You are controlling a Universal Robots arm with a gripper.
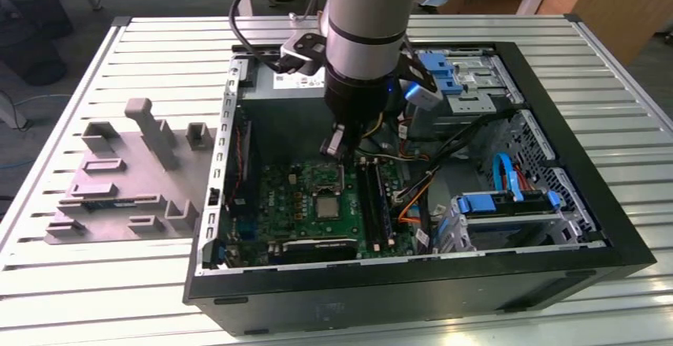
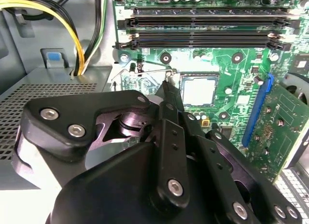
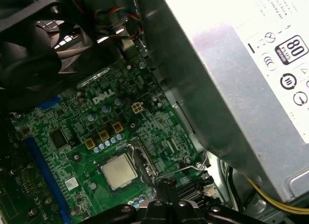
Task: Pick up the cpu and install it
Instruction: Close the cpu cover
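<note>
CPU seated in socket, claw just above it.
The cpu lies flat in the motherboard socket inside the open PC case on the bench; claw fingers pinched together, empty, tip beside the socket lever.

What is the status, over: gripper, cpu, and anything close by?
Gripper inside the computer case, tip low beside the socket. Cpu lying flat in the motherboard socket, nothing gripped. Socket lever right at the gripper tip.
</note>
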